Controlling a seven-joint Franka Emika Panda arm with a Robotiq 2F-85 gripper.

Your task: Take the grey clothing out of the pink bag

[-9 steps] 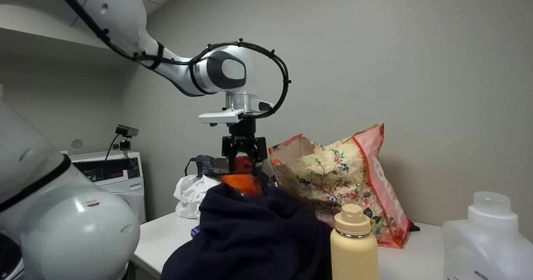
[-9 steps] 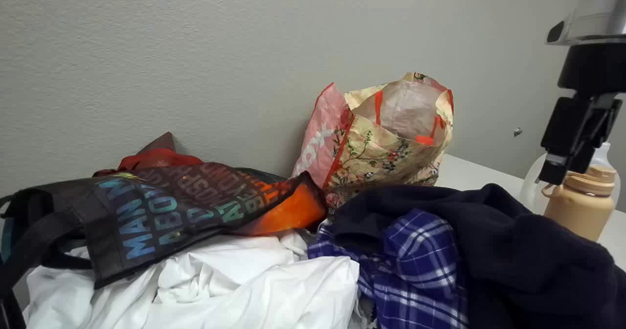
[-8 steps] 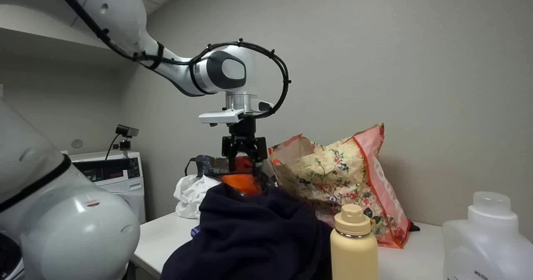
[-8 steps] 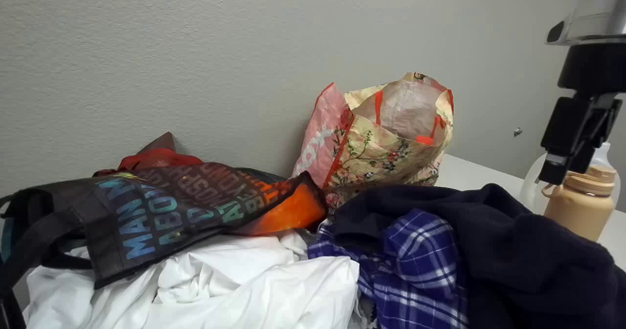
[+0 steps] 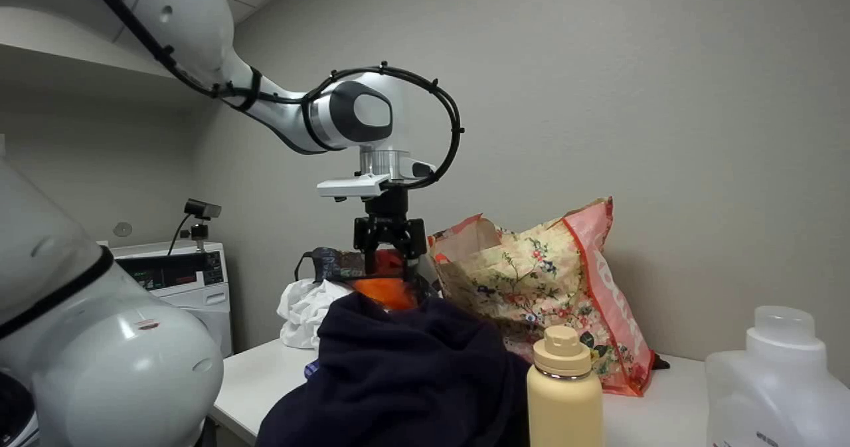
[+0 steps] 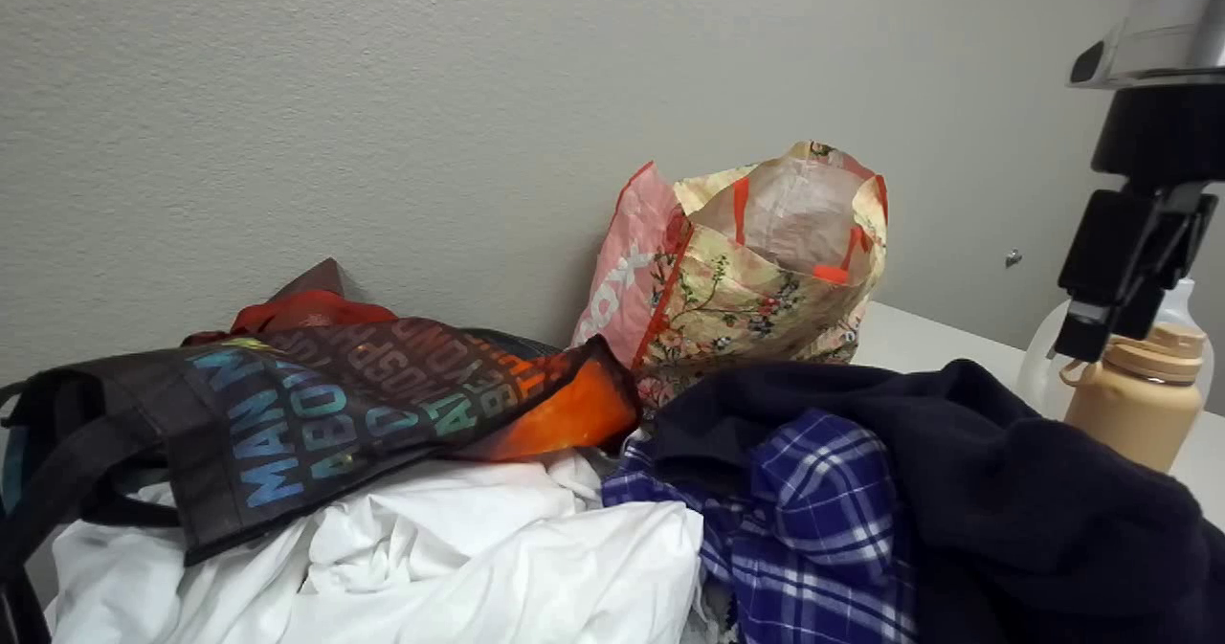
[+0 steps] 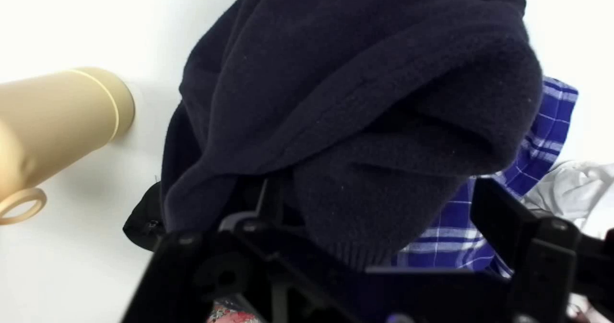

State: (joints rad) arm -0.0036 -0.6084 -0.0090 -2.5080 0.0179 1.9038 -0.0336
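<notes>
The pink bag (image 5: 524,281) with floral sides stands against the wall in both exterior views (image 6: 737,290). Its mouth is open and shows pale lining and red handles. Its lower inside is hidden. In the wrist view only a small floral patch (image 7: 235,316) shows at the bottom edge. No grey clothing can be made out; it is hidden or out of view. My gripper (image 5: 390,273) points down with its fingers apart and nothing between them, beside the bag. In the wrist view the gripper (image 7: 381,193) is above a dark navy garment (image 7: 326,97).
A purple plaid cloth (image 6: 823,491) lies by the navy garment. White cloth (image 6: 459,548) lies under a black printed bag (image 6: 364,405) with an orange end. A yellow bottle (image 5: 564,394) and a white jug (image 5: 770,387) stand on the white table (image 5: 265,380).
</notes>
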